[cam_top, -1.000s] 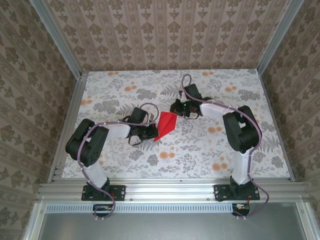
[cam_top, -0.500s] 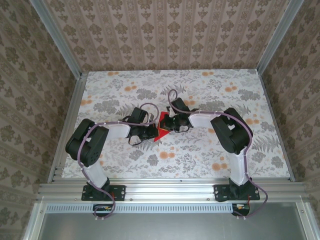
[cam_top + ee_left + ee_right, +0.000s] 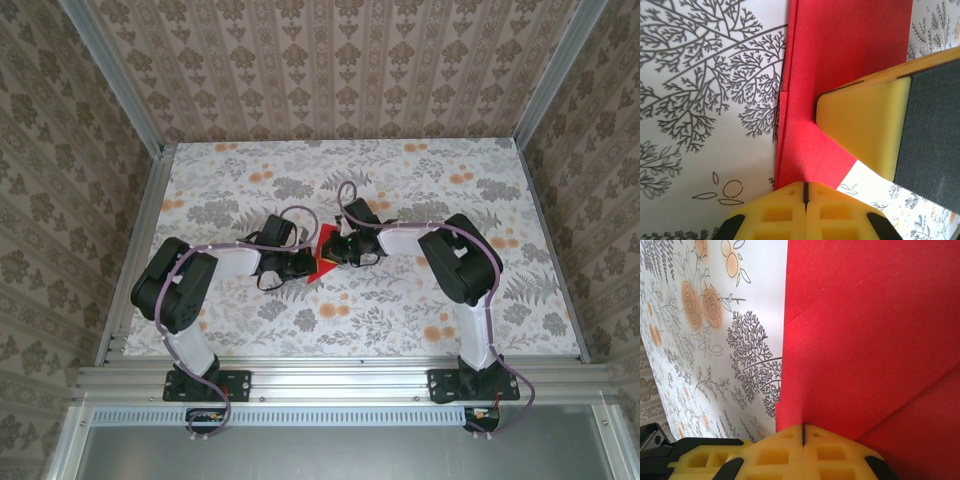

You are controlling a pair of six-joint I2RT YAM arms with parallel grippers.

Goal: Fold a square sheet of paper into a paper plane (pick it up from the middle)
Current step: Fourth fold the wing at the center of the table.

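change: right arm has swung in from the back-right; a second ago its claw sat clear of the thin bright red paper sheet (image 3: 320,268), now it is down on top of it.
right gripper (image 3: 336,249): fingers fully closed, seam shut in its wrist view (image 3: 803,432); tips on the sheet (image 3: 865,340) near its left edge, nothing pinched between them.
left gripper (image 3: 302,264): unmoved over the last second, also closed (image 3: 804,192), tips pressed on the near end of the sheet (image 3: 840,50).
contact: in the left wrist view the right claw's yellow foam finger (image 3: 860,130) lies flat on the red surface, just beside the left tips.
paper location: centre of the flower-print table cover (image 3: 400,300), lying flat between the two claws and mostly covered by them from above.
paper state: already folded, with layered edges along the left side and a diagonal flap crossing the right wrist view.
meaning: looks like a crease-pressing step, left pinning and right flattening; plane not finished.
risk: sheet could slide if the right tips drag before the left pin holds.
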